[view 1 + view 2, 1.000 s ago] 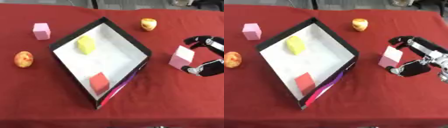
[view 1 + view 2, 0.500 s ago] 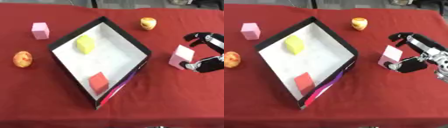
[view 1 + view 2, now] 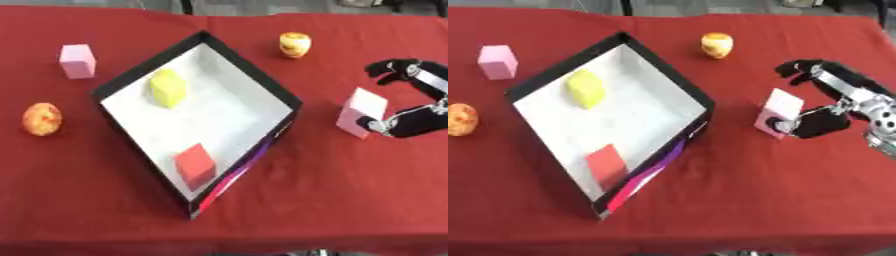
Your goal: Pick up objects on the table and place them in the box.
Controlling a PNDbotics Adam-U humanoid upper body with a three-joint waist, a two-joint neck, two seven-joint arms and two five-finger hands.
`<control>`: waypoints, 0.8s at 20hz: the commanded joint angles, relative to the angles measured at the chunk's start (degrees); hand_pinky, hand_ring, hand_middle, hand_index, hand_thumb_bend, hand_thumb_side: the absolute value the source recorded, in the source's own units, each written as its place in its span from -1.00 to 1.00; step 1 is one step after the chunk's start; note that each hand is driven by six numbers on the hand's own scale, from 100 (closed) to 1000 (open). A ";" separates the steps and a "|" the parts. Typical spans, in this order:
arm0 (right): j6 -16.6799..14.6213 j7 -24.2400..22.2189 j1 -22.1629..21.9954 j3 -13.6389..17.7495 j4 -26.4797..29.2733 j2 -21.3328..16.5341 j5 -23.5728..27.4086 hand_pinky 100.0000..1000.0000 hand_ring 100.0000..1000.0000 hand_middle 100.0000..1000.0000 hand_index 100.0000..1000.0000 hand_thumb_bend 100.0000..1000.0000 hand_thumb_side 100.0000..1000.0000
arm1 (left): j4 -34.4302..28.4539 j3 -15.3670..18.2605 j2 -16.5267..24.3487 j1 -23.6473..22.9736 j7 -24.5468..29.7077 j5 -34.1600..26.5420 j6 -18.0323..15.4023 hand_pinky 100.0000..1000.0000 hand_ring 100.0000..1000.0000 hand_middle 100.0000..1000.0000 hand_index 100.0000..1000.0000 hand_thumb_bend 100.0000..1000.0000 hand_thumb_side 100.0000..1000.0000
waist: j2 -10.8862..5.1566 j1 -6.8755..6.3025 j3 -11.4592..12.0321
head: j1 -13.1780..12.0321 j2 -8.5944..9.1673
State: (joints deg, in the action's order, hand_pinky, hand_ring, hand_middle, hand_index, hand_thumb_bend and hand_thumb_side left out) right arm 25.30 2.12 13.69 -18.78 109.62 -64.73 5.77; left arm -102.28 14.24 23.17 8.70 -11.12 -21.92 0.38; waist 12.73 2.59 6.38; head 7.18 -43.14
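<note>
The black box [image 3: 251,69] with a white floor lies askew in the middle; a yellow object [image 3: 166,88] and a red block [image 3: 195,165] lie inside it. To its right a pink block [image 3: 780,111] stands on the red cloth. My right hand [image 3: 843,88] is spread round that block: the thumb [image 3: 814,123] hovers in front of its lower right side, while the fingers [image 3: 801,69] arch above and behind it, apart from it. Another pink block [image 3: 77,61], an orange fruit [image 3: 41,119] and a yellow-orange fruit [image 3: 295,44] lie outside the box. My left hand shows in no view.
The red cloth [image 3: 332,200] covers the whole table. Bare cloth stretches in front of the box and to the right of it, up to the table's near edge.
My right hand's fingers have stayed spread above the pink block, and the thumb has stayed in front of its lower side. The block has barely shifted.
</note>
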 commanded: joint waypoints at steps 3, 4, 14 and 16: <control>-1.77 -1.72 1.29 0.70 -3.18 -0.69 -1.84 0.98 0.71 0.68 0.78 -0.20 -1.00 | -0.39 0.02 0.60 0.82 0.02 -0.12 0.10 0.38 0.48 0.57 0.65 -0.70 0.66 | -0.47 -0.21 0.13 | 0.24 0.98; -2.07 -2.08 1.43 0.76 -3.89 -0.53 -2.06 0.98 0.72 0.68 0.78 -0.20 -1.00 | -0.39 0.02 0.58 0.82 0.02 -0.11 0.12 0.38 0.48 0.57 0.65 -0.70 0.66 | -0.43 -0.22 0.15 | 0.26 0.99; -3.96 -3.89 2.71 0.57 -8.25 0.63 -2.60 0.99 0.72 0.69 0.78 -0.21 -1.00 | -0.28 0.12 0.51 0.77 -0.11 -0.15 0.14 0.38 0.48 0.57 0.64 -0.70 0.66 | -0.20 -0.35 0.25 | 0.47 1.22; -4.04 -4.24 2.84 0.29 -8.47 0.74 -2.36 0.99 0.72 0.69 0.78 -0.21 -1.00 | -0.28 0.12 0.45 0.79 -0.13 -0.17 0.19 0.38 0.48 0.57 0.64 -0.70 0.66 | -0.17 -0.29 0.28 | 0.48 1.25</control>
State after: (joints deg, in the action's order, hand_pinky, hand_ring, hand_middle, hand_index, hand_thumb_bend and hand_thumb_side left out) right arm 21.43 -1.81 15.73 -18.94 101.28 -62.72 3.33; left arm -101.97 14.24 22.74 8.83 -11.19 -21.92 0.50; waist 13.14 2.42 6.63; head 7.52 -42.65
